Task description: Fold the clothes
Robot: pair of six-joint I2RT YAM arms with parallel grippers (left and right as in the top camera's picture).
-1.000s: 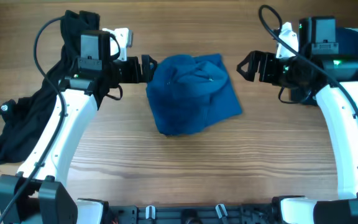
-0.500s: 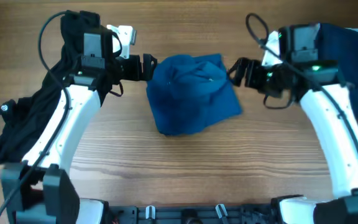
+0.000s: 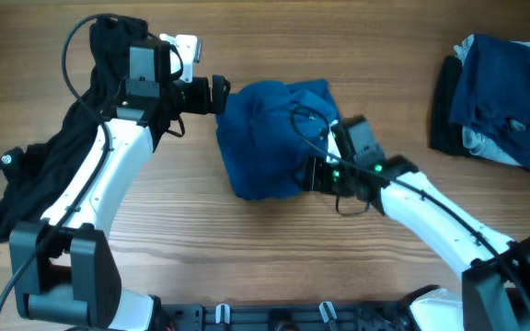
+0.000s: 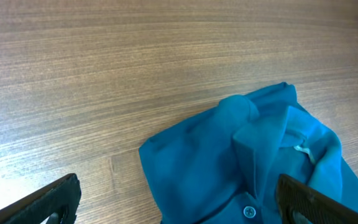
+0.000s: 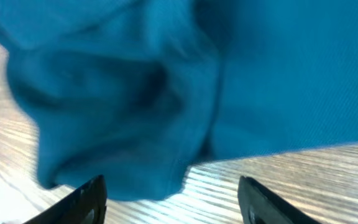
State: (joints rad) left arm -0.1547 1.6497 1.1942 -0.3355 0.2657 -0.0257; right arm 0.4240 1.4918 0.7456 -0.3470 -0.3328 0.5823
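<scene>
We see the blue shirt (image 3: 274,138) bunched in the middle of the tabletop (image 3: 247,257). The left pincer (image 3: 219,95) sits just beside its upper-left edge, fully released and holding nothing. The right pincer (image 3: 309,175) is at the shirt's lower-right edge. Its fingers (image 5: 92,196) are parted and straddle a bunched fold, not clamped on it. A black garment (image 3: 17,193) lies far left by the left arm. A navy and grey pile (image 3: 509,92) sits far right, well apart.
</scene>
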